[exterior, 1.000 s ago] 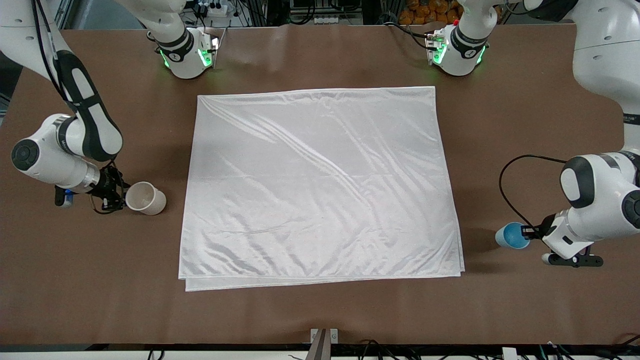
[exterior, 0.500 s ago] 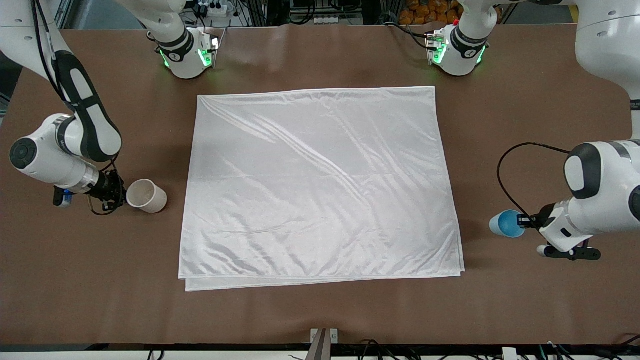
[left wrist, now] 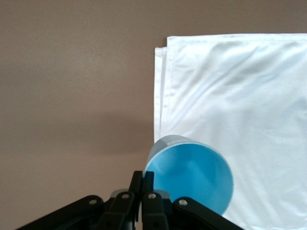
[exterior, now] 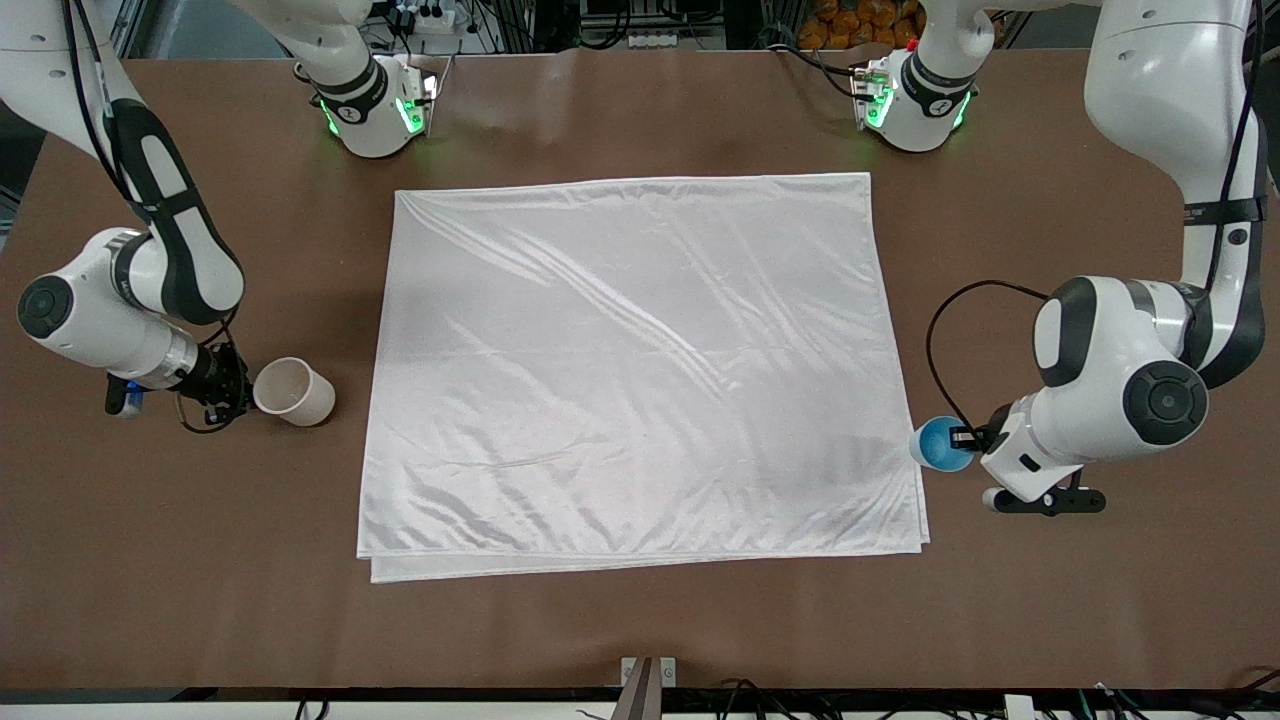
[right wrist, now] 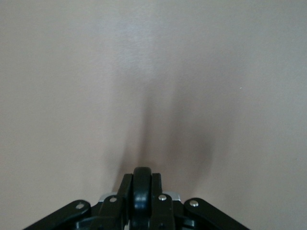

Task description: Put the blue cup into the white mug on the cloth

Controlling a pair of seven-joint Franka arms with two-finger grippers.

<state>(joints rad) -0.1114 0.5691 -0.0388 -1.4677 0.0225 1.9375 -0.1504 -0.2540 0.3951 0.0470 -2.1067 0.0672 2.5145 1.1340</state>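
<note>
There is one blue cup (exterior: 941, 444), empty, with its bright blue inside in view. The left gripper (exterior: 966, 437) is clamped on its rim and holds it in the air over the edge of the cloth (exterior: 640, 370) at the left arm's end. There is one white mug (exterior: 293, 392), also empty, beside the cloth toward the right arm's end. The right gripper (exterior: 238, 388) is closed on the mug's black handle (right wrist: 142, 191)
</note>
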